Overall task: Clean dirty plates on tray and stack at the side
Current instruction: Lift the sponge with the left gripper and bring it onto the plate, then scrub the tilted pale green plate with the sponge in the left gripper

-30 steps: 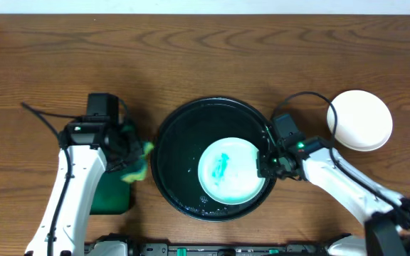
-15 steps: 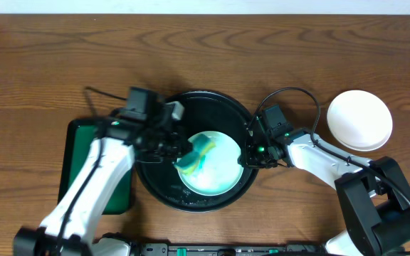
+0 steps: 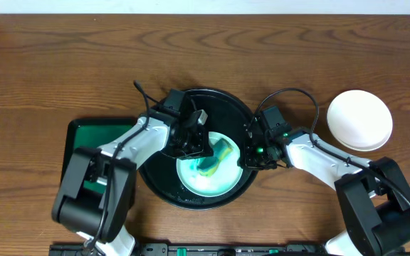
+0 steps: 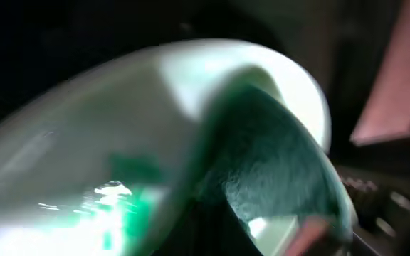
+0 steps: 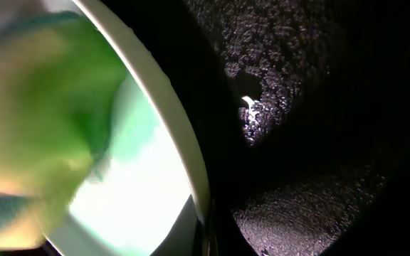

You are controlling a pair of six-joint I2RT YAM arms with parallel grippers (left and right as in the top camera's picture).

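The left gripper (image 3: 203,146) is clenched on a yellow-green sponge (image 3: 221,151) and presses it onto the pale aqua round plate (image 3: 198,179). This plate lies inside the large round glossy black tray (image 3: 216,107) and shows a green smear beside the sponge. The right gripper (image 3: 248,155) is clamped on the plate's right rim. A white round plate (image 3: 359,119) lies on the wooden table (image 3: 48,64), well apart to the right. It looks clean, so the task seems far along: wiping and stacking this plate remain.

Wooden table (image 3: 48,64) with black tray (image 3: 223,112), green tray (image 3: 80,135) left, white plate (image 3: 359,119) right
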